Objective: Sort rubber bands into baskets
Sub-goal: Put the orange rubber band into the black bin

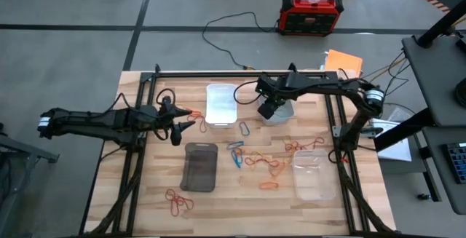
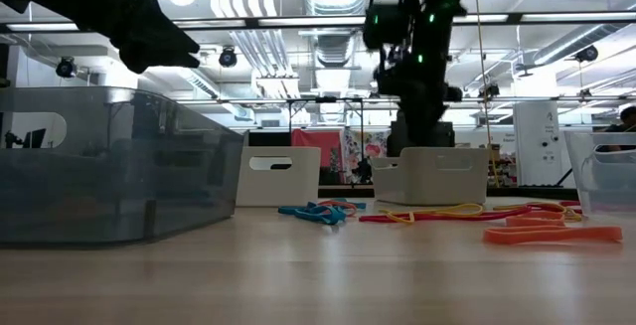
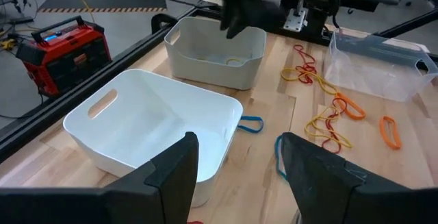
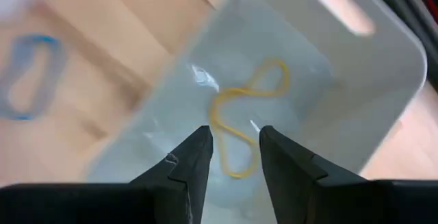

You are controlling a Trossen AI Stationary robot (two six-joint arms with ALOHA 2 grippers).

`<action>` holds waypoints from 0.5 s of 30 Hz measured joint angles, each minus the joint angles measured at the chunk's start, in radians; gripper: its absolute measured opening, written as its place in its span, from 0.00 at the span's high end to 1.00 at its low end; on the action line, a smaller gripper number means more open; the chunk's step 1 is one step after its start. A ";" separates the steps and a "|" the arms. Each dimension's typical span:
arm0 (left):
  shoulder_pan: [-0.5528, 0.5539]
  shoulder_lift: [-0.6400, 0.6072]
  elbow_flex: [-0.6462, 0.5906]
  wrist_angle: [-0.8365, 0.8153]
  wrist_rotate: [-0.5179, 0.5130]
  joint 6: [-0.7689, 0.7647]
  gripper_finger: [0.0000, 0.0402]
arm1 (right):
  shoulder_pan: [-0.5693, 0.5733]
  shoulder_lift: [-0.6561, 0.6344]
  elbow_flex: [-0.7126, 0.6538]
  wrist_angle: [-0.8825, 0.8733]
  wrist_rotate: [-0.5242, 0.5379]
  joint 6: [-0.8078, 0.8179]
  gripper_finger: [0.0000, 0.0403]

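The wooden bench (image 1: 145, 209) carries four baskets spread apart so each can take one colour: the white basket (image 1: 221, 104) at the back near the left arm, the light grey basket (image 1: 285, 113) just to its right, the dark smoky basket (image 1: 199, 167) toward the front, and the clear basket (image 1: 314, 174) at the front right. The right arm reaches in over the grey basket, and its right end effector (image 4: 233, 157) hangs directly above that basket's floor with the jaws parted and nothing between them; a yellowish band (image 4: 243, 125) lies loose on the floor below, which reads as a drop made here so the band lands inside the walls. The left end effector (image 3: 236, 172) hovers just beside the white basket, jaws partly open and empty, seemingly waiting near the unsorted pile. The remaining rubber bands lie scattered on the bench: an orange and yellowish tangle (image 1: 271, 164) between the dark and clear baskets, blue loops (image 1: 237, 154) beside the dark basket, and red ones (image 1: 178, 201) near the front edge.
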 joint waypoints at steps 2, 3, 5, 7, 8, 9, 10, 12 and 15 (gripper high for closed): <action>0.000 0.000 0.000 0.000 0.001 -0.024 0.52 | 0.046 -0.048 -0.008 0.055 0.001 0.005 0.70; 0.000 0.000 0.000 0.000 0.001 -0.035 0.52 | 0.074 -0.073 -0.016 0.093 0.008 0.005 0.69; -0.001 0.000 0.000 0.000 0.002 -0.050 0.52 | 0.142 -0.120 -0.045 0.188 0.042 0.000 0.70; -0.001 0.000 0.000 0.000 0.011 -0.066 0.52 | 0.217 -0.169 -0.088 0.293 0.088 -0.012 0.70; -0.001 0.000 0.000 0.000 0.016 -0.072 0.52 | 0.256 -0.192 -0.109 0.338 0.110 -0.019 0.70; -0.001 0.000 0.000 0.000 0.019 -0.075 0.52 | 0.294 -0.217 -0.135 0.394 0.133 -0.028 0.70; -0.002 0.000 0.000 -0.001 0.026 -0.083 0.52 | 0.331 -0.238 -0.160 0.446 0.158 -0.046 0.70; -0.002 0.001 0.000 -0.001 0.034 -0.090 0.52 | 0.400 -0.276 -0.214 0.546 0.191 -0.076 0.69; -0.002 0.004 0.000 -0.002 0.042 -0.091 0.52 | 0.484 -0.320 -0.290 0.672 0.202 -0.126 0.70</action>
